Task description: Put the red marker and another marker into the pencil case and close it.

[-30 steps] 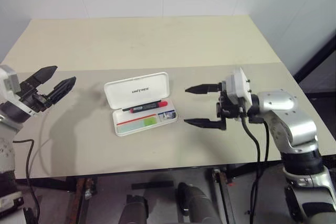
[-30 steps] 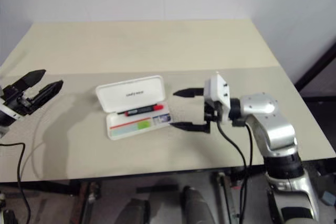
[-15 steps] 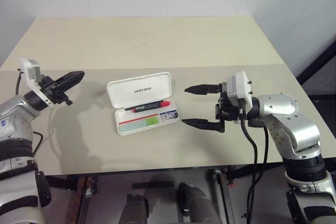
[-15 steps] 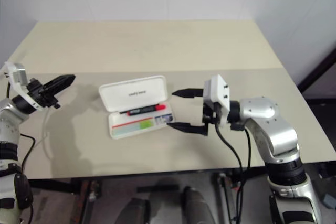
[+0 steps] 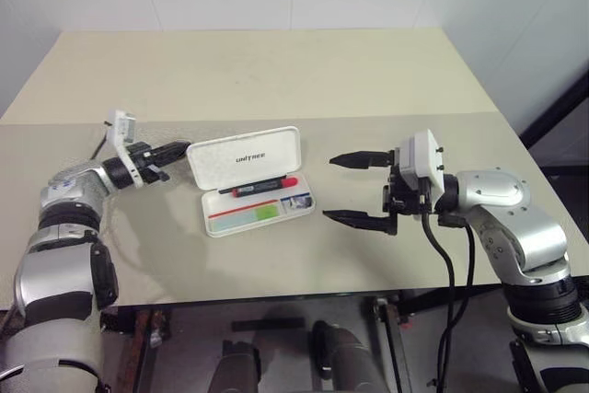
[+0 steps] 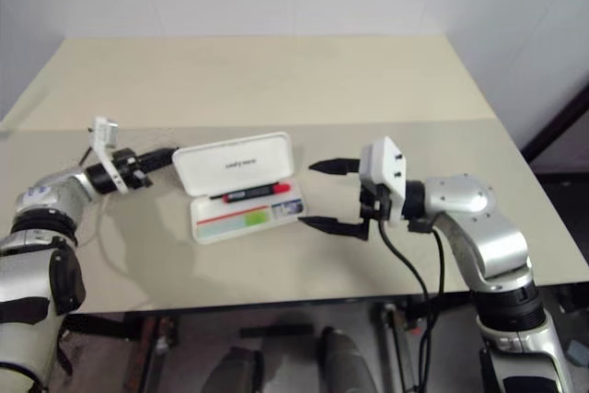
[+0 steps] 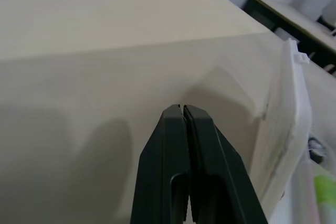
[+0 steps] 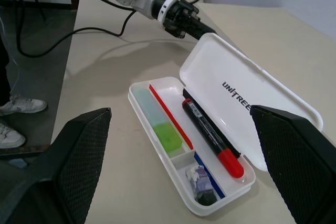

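The white pencil case (image 5: 244, 156) lies open mid-table, its lid tilted up at the back. In the tray the red marker (image 5: 262, 187) rests along the hinge side, and the light-green block (image 5: 265, 213) lies in the front compartment; both are plain in the right wrist view, the red marker (image 8: 210, 135) beside the green block (image 8: 167, 134). My left gripper (image 5: 179, 148) is shut and empty, its tip just off the lid's left end (image 7: 286, 129). My right gripper (image 5: 331, 189) stands open and empty to the right of the case, pointing at it.
A small grey-black object (image 8: 202, 182) sits in the tray's end compartment. A seam (image 5: 368, 118) crosses the table behind the case. A cable (image 5: 96, 147) trails from the left wrist. The table's front edge (image 5: 276, 296) runs close below the arms.
My left gripper has shut and swung in and down from the far left to the lid's left end. The right gripper has held still and open.
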`<state>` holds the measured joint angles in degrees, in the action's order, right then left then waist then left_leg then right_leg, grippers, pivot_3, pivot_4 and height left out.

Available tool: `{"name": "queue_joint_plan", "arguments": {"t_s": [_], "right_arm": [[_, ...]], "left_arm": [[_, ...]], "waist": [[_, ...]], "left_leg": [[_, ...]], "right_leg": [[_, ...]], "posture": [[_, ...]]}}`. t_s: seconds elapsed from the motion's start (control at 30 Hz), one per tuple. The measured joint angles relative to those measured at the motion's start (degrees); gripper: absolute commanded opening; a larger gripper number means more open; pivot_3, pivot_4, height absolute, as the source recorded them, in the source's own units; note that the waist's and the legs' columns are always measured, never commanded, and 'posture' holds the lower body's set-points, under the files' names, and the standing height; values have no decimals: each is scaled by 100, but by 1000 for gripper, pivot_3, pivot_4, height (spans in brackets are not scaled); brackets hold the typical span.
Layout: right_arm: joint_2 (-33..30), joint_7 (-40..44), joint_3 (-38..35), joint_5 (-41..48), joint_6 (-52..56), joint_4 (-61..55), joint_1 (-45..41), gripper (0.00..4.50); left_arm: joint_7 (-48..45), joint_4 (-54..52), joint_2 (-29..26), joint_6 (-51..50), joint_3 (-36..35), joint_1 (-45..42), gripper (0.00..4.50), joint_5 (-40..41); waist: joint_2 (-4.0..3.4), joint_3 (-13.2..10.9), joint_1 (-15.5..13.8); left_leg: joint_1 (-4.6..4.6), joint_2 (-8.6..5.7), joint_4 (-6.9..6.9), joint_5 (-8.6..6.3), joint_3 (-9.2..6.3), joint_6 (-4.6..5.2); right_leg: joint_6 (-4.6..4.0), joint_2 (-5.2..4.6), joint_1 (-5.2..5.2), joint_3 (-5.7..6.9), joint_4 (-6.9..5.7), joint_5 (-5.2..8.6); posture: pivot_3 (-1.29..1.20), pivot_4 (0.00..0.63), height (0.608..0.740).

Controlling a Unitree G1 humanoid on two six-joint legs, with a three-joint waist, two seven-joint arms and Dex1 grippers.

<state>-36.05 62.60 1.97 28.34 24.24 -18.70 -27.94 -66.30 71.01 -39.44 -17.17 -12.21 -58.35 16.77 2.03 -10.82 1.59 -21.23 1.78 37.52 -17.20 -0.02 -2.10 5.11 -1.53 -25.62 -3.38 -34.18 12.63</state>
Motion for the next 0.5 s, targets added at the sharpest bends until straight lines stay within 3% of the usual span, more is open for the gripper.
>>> {"name": "queue_joint_plan", "arguments": {"t_s": [0.5], "right_arm": [[-307, -107, -59, 138, 71, -375, 443, 4500]], "left_arm": [[-1968, -447, 243, -394, 555, -224, 73, -339]], "waist": [[3, -2, 0]], "left_leg": [[0, 0, 19, -1, 0, 2]], "right_leg": [[1, 3, 3, -6, -2, 0]], "posture": [[0, 150, 740]]}}
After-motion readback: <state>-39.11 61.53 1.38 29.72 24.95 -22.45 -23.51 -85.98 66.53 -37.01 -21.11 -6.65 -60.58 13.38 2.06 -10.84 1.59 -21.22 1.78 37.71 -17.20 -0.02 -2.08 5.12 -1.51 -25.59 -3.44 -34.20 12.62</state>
